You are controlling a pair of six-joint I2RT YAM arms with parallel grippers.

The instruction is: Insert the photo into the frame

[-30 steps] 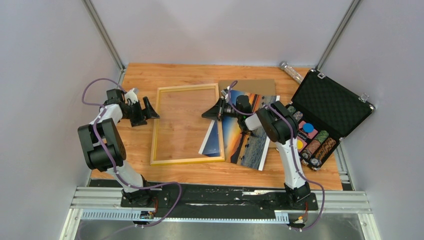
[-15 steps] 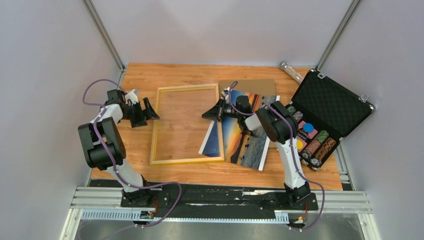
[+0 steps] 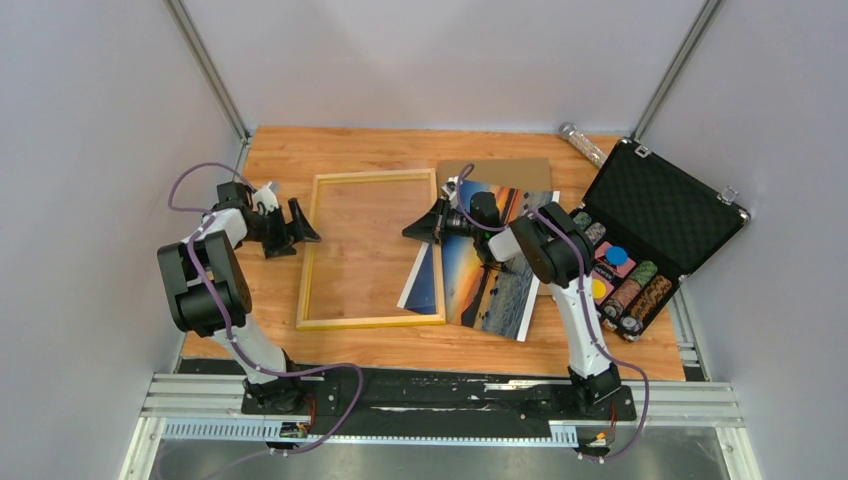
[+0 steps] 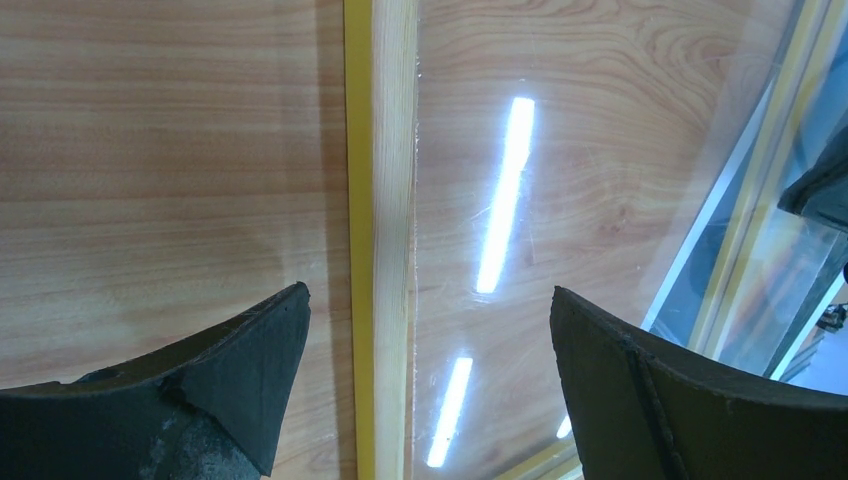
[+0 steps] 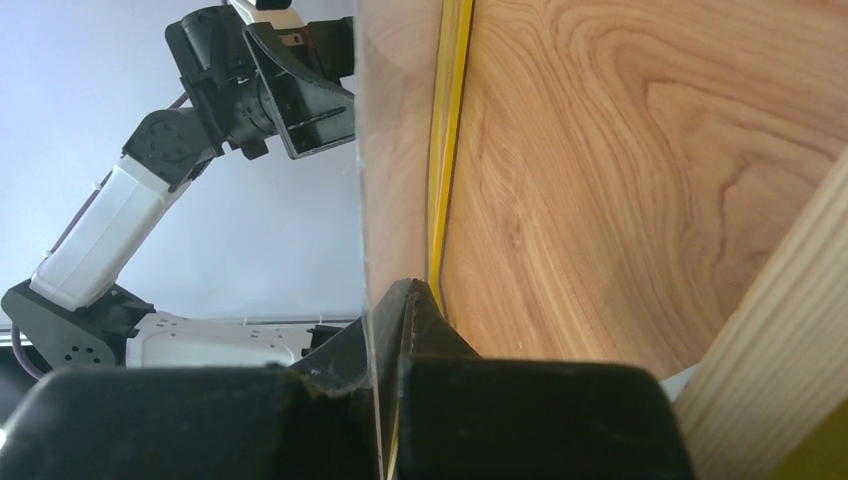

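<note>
Your left pincer (image 3: 295, 232) stands spread wide and holds nothing. In its wrist view the two fingers straddle the left rail of the frame (image 3: 372, 321), one over bare table (image 3: 400, 345), the other over the frame's clear pane (image 4: 600, 150), with a gap on either side of the rail. Your right pincer (image 3: 412, 229) is closed tight, its tip just inside the frame's right rail. In its wrist view a clear edge and the yellow rail both run down to the closed fingertips, but you cannot tell whether anything is pinched there. The frame lies with its long axis running away from the arm bases, its near end leaning slightly left. The photo (image 3: 495, 270) lies right of the frame under the right wrist, its long axis also near-to-far. Its blue left corner reaches beneath the right rail, just nearer than the right pincer's tip and well apart from the left pincer.
</note>
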